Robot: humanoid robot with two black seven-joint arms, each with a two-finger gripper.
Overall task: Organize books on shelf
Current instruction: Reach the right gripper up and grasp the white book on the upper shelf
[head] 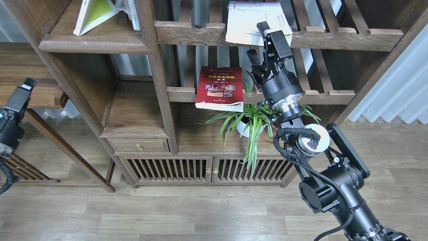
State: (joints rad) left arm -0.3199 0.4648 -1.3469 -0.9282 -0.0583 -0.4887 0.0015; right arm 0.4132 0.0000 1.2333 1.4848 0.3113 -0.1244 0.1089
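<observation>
A lime-yellow and white book (pixel 94 13) leans on the solid dark-brown shelf (pixel 97 43) at the upper left. A dark red book (pixel 219 87) lies on the middle slatted rack, its front edge overhanging the rail. A white-lavender book (pixel 255 20) lies on the upper slatted rack and overhangs its rail. My right gripper (pixel 256 38) is open, raised in front of the white book's front edge, with one finger (pixel 277 42) overlapping the book's right corner. Whether it touches the book I cannot tell. My left gripper (pixel 26 85) is low at the far left, empty and away from the books.
A potted spider plant (pixel 249 122) stands on the lower ledge, under the red book and behind my right arm. Below are slatted cabinet doors (pixel 207 170) and a small drawer (pixel 138 146). A wooden side table (pixel 36 95) is by my left arm. White curtains (pixel 398 87) hang on the right.
</observation>
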